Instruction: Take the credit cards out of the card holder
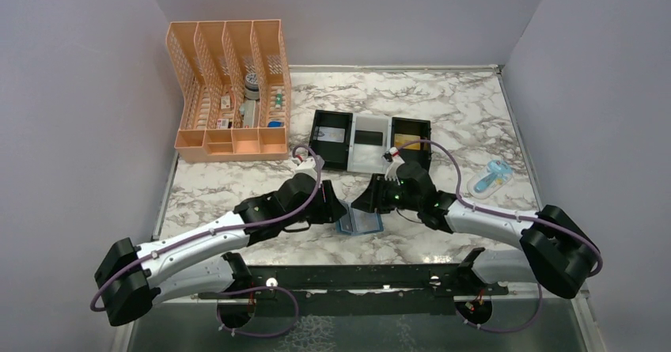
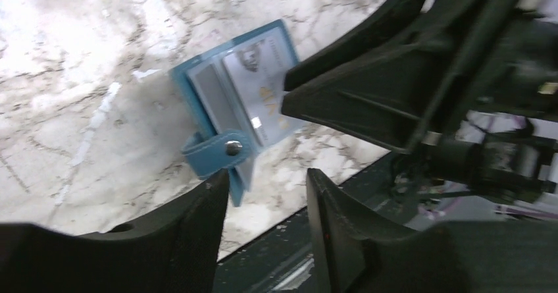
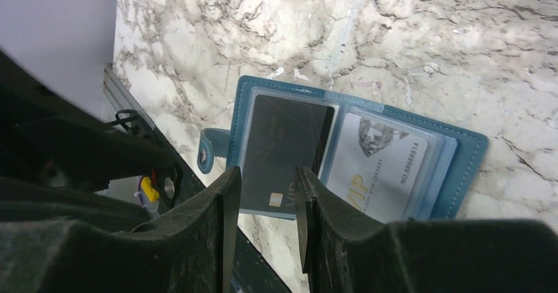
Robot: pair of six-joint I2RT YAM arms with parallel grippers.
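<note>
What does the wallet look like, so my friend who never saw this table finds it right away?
Look at the marble table, at its near edge, in front of the black-and-white tray. The wallet lies partly open there. It is the only teal-blue thing with clear pockets, holding a dark card and a silver card.

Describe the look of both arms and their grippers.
Both the left arm and right arm have silver-white links between bulky matte-black joint housings, with a purple cable looped along each. The left gripper and right gripper each have two thick, black, wedge-shaped fingers, faintly textured.
</note>
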